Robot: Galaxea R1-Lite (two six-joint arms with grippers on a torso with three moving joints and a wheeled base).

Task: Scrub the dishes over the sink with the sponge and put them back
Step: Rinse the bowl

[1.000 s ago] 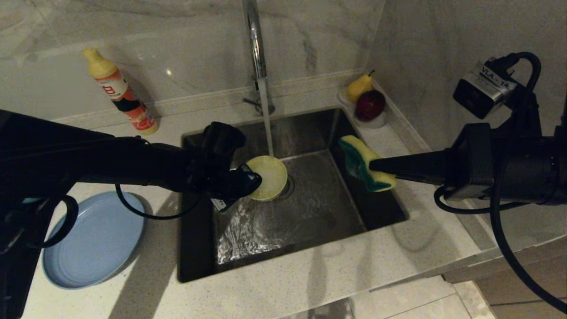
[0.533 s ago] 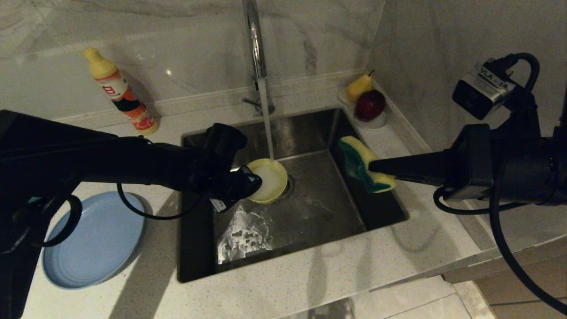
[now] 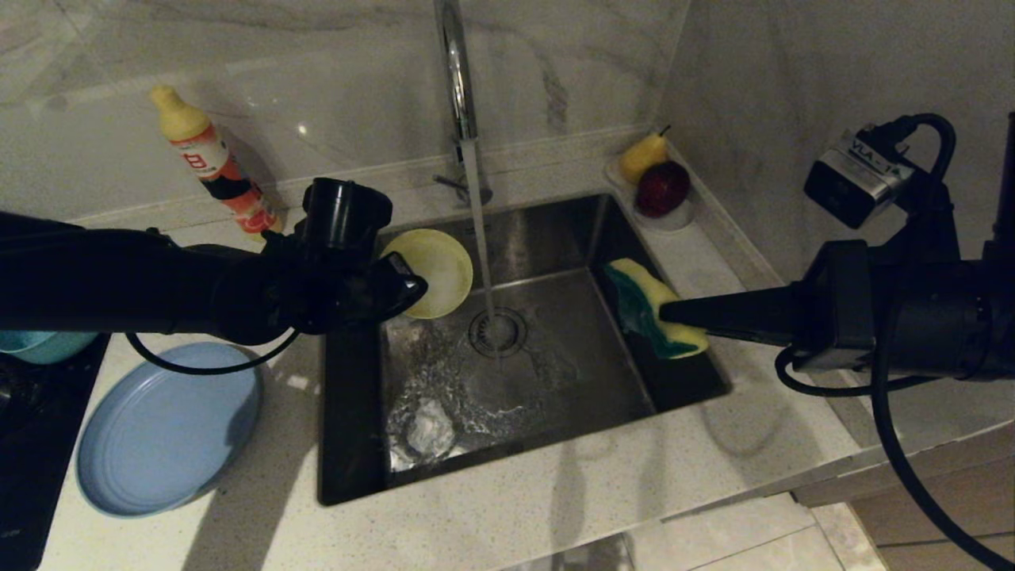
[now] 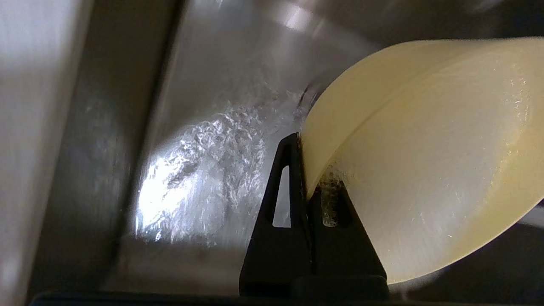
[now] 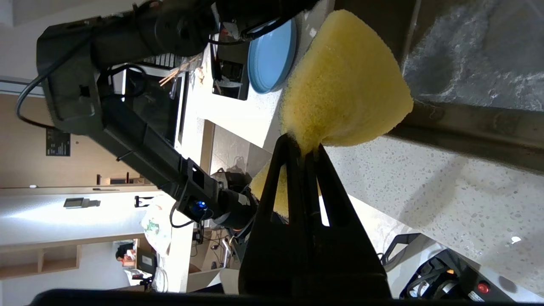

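From the head camera, the left claw (image 3: 412, 285) pinched the rim of the yellow bowl (image 3: 432, 272), which stood tilted on edge just beyond the claw, over the back left part of the sink (image 3: 373, 444). The stream from the faucet (image 3: 453, 71) fell just right of the bowl onto the drain (image 3: 498, 331). Across the basin, the right claw (image 3: 670, 313) was pressed tight on the sponge (image 3: 654, 309), green face turned toward the bowl, over the sink's right edge. The blue plate (image 3: 166, 428) lay on the counter (image 3: 555, 507) below and left of the left claw, and a teal bowl (image 3: 44, 345) showed partly behind that arm. A soap bottle (image 3: 214, 166) stood behind the left claw; a pear (image 3: 642, 155) and apple (image 3: 662, 188) sat in a small dish behind the right one.

In the left wrist camera, the fingers (image 4: 293, 199) were clamped on the bowl's (image 4: 425, 161) rim, wet steel (image 4: 204, 178) beyond them.

In the right wrist camera, the fingers (image 5: 306, 204) squeezed the sponge (image 5: 344, 89) so it bulged past their tips, with the sink's edge (image 5: 467, 123) and speckled counter (image 5: 425, 187) beside it and the plate (image 5: 272, 55) farther off.
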